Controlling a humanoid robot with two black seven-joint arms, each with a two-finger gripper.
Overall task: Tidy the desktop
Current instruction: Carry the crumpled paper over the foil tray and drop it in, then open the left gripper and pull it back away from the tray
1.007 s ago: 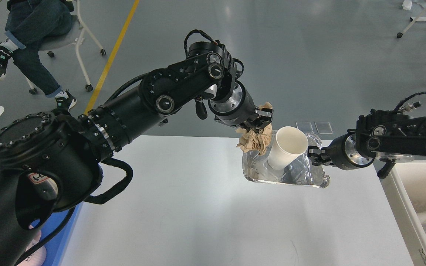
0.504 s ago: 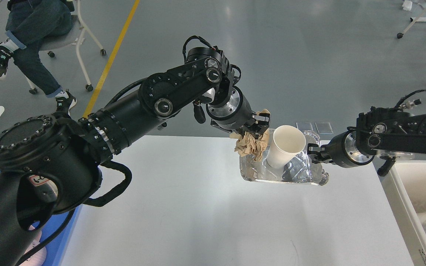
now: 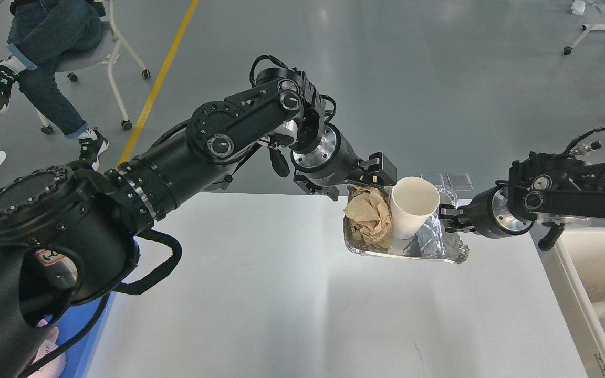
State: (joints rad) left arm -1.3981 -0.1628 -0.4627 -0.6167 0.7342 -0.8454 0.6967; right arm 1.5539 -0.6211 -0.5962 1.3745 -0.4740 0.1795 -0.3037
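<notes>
Left gripper (image 3: 373, 176) spread above foil tray (image 3: 399, 253) | desktop (image 3: 281, 294) – long axis left-right

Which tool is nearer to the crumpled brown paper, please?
Left. The left tool sits just above the crumpled brown paper; the right tool is beyond the white cup, at the foil tray's right edge.

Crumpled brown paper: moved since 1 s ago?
Yes. The crumpled brown paper has dropped from the left hand into the foil container, beside the white cup near the desktop's far edge.
</notes>
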